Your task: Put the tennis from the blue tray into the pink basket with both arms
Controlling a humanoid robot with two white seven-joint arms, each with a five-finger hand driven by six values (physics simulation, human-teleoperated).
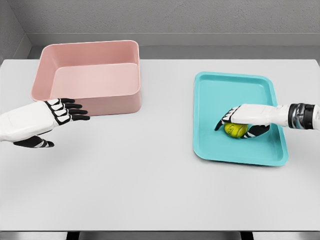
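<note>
White table (150, 180) fills most of the view, with a grey wall behind it. On the table sit two things: a pink basket (127, 102) at the back left and a blue tray (235, 155) on the right. They are well apart.

The tennis ball (235, 130) is yellow-green and it is inside the blue tray, near the front of it. The right hand (243, 121) comes in from the right side and lies over the ball. Its fingers curl down around the top and sides of the ball, so it looks like a grip. I cannot tell if the ball is off the tray floor; it looks like it rests there.

The left hand (47, 120) is on the left side, just in front of the pink basket. Its fingers are stretched out and a bit spread, pointing toward the middle of the table. It holds nothing. I cannot tell if it touches the basket's front wall.

The pink basket has nothing in it that I can see.

So the job is only at the start. The ball is being grabbed, I think, but it is not yet out of the tray. What is left: lift the ball, carry it across to the left, maybe pass it to the waiting left hand, and drop it into the pink basket.
</note>
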